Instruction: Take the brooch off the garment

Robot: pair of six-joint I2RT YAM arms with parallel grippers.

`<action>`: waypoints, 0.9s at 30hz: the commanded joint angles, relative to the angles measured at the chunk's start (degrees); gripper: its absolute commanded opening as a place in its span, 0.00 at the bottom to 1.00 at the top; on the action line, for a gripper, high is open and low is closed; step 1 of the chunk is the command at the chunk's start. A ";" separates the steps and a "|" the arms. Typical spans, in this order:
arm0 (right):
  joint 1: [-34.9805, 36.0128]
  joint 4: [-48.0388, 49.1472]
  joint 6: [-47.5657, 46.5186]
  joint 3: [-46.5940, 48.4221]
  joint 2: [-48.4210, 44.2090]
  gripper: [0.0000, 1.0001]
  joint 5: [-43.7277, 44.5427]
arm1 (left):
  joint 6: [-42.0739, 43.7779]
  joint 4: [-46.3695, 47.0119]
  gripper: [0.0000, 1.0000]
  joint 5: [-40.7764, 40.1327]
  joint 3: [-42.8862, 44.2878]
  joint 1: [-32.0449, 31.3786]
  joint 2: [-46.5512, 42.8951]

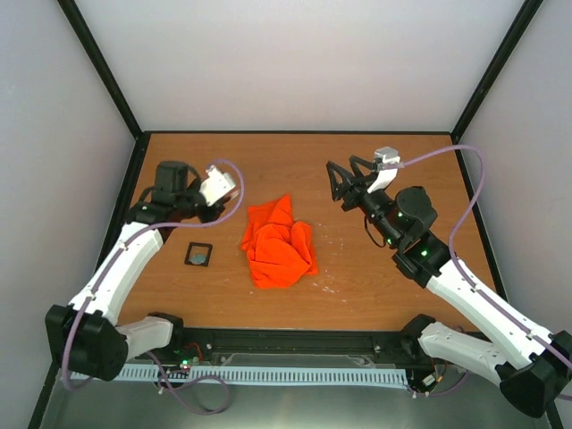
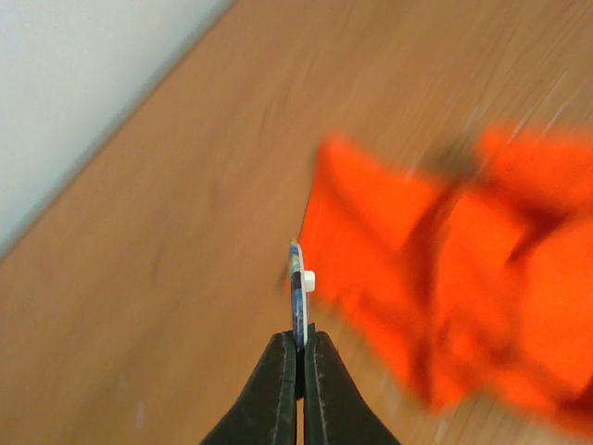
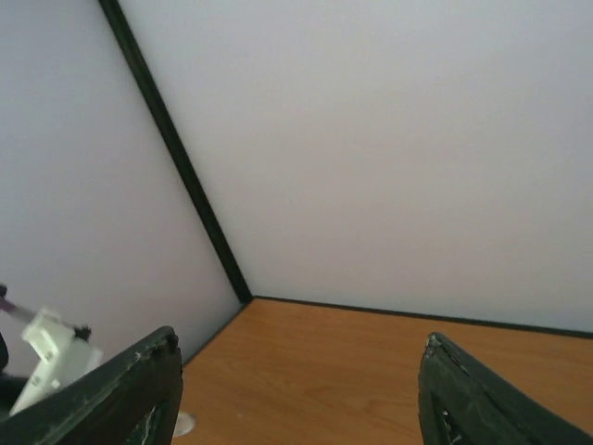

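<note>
Brooch (image 2: 297, 283) looks off the garment (image 1: 277, 246): the left fingers (image 2: 273, 389) are pressed together on its lower rim, disc edge-on, with a small white bit on its side. In the left wrist view it sits just beside the cloth's near corner; blur makes it hard to say whether they touch, but the top view shows the left arm apart from the orange heap, which lies bunched mid-surface (image 1: 375, 268). Right fingers (image 3: 120, 389) are spread with nothing between them, lifted and aimed at the back wall, well clear of the cloth. Step in hand, as I judge it, is carrying the brooch away and setting it down, with the task mostly done. To do it well, hold the pinch tight, since only the edge of a thin disc is gripped and it could pivot or slip. Move away from the cloth, not across it, so any pin on the back can't snag a fold and drag the garment. Go low before letting go so the disc doesn't roll. The small black frame (image 1: 198, 255) to the left of the garment is a likely drop spot, though that's a guess. The right arm needs nothing, just stay out of the way.
</note>
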 commanded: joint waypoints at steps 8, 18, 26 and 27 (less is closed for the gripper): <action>-2.49 -5.66 1.02 -3.87 -2.76 0.68 0.20 | 18.28 -3.91 0.01 -20.00 -19.45 9.40 -8.06; -2.58 -6.74 1.40 -4.32 -3.85 0.69 -0.05 | 23.22 -1.38 0.01 -24.22 -28.96 9.34 -8.83; -2.69 -5.96 2.24 -4.95 -3.47 0.69 -0.70 | 25.52 5.40 0.04 -26.61 -33.31 9.33 -7.49; -2.67 -5.87 2.33 -5.02 -3.43 0.69 -0.82 | 25.81 6.14 0.05 -26.91 -33.73 9.33 -7.36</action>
